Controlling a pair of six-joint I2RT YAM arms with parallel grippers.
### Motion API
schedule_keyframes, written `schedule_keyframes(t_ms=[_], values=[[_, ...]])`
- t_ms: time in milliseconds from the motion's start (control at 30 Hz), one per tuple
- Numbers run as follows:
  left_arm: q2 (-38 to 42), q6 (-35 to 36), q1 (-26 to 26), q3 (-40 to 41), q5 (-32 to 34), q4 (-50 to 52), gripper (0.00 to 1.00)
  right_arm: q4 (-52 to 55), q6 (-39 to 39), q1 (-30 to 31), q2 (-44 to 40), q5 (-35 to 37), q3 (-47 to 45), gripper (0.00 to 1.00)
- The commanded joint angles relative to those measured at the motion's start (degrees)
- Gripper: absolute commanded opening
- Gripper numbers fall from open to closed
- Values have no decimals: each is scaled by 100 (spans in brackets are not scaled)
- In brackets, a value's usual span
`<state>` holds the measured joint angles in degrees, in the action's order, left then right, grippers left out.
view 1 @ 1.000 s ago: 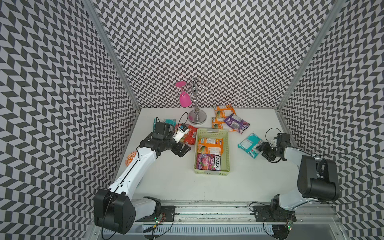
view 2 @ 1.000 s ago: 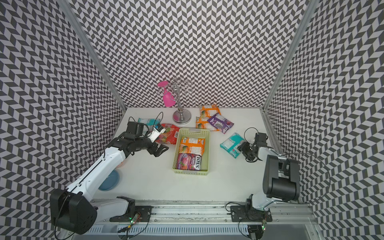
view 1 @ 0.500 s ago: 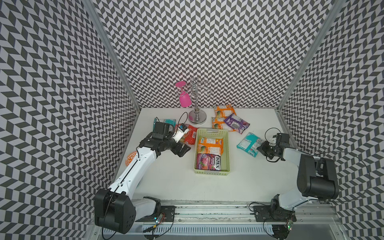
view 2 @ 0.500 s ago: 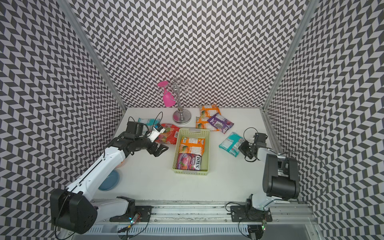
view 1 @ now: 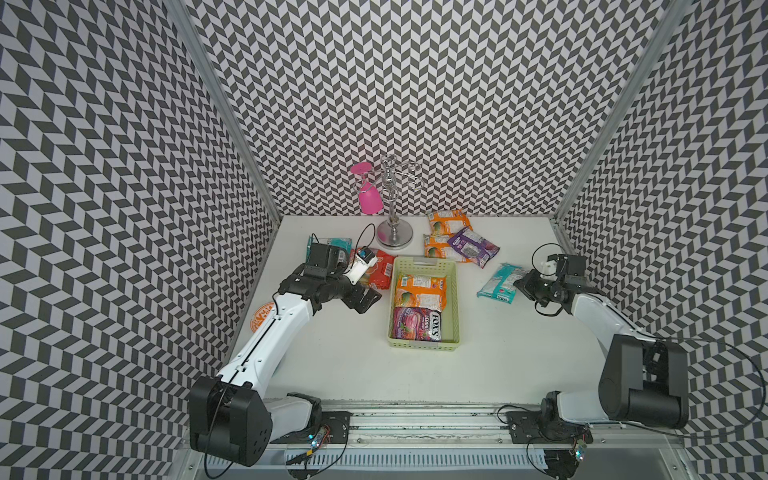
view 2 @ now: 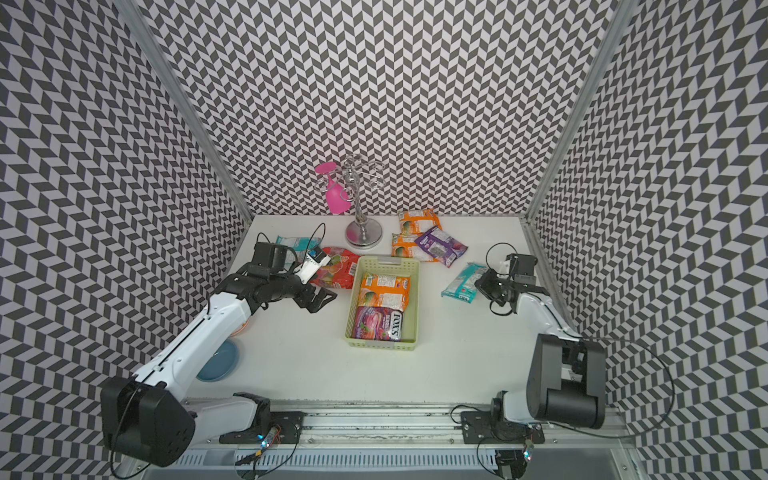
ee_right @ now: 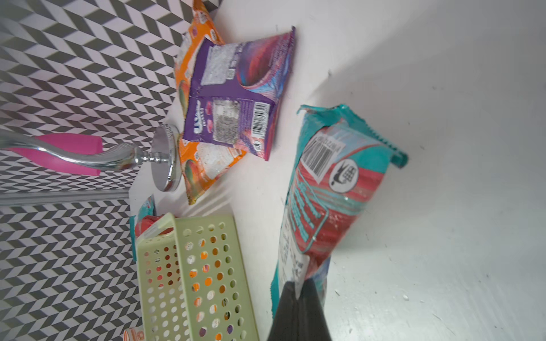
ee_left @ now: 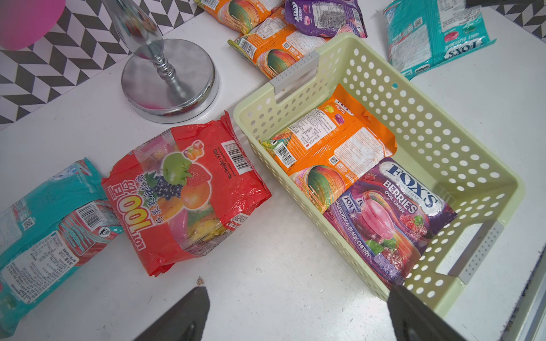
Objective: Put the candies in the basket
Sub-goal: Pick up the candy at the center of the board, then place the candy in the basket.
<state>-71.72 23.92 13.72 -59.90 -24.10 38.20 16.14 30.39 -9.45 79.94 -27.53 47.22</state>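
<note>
The pale yellow-green basket (view 1: 424,347) (ee_left: 472,141) holds an orange packet (view 1: 420,291) and a pink-purple berries packet (view 1: 417,325). To its right a teal packet (view 1: 496,281) (ee_right: 331,192) is held up off the table; my right gripper (view 1: 519,286) (ee_right: 298,292) is shut on its near edge. My left gripper (view 1: 365,297) (ee_left: 295,307) hangs open over bare table left of the basket, in front of the red fruit-printed bag (view 1: 376,272) (ee_left: 183,195). Another teal packet (ee_left: 44,224) lies beyond the red bag. Two orange packets (view 1: 446,220) and a purple one (view 1: 473,247) lie behind the basket.
A chrome stand (view 1: 392,232) with a pink glass (view 1: 370,199) hanging on it stands at the back. An orange-patterned plate (view 1: 262,322) and a blue plate (view 2: 218,361) lie under the left arm. Patterned walls close in three sides.
My right gripper has gone from open to shut on the edge of the teal packet. The left arm has not moved.
</note>
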Motion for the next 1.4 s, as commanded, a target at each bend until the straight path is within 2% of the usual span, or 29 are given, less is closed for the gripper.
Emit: schedule_keyframes(t_ms=[0,267,300,500,633,800,1100,1367], values=[[11,-12,-36,-206,-26,7,99,-175,-82,118,-426,-117,233,0],[27,-29,-105,-195,-39,-17,99,368,15,506,-778,-138,1048,0],[15,-30,-114,-185,-51,-23,99,440,-71,604,-757,-699,1168,0],[60,-53,-167,-250,-41,24,99,733,-885,1266,-570,-1282,1964,0],[35,-50,-198,-304,1,58,99,1382,-1717,1967,-234,-1021,2750,0],[69,-51,-224,-254,-3,-5,99,1889,-2889,2906,-24,-770,3015,0],[49,-63,-352,-305,-60,31,99,2833,-4918,4005,163,533,3505,0],[70,-95,-452,-320,-98,22,99,3065,-5700,4884,278,1753,3573,0]])
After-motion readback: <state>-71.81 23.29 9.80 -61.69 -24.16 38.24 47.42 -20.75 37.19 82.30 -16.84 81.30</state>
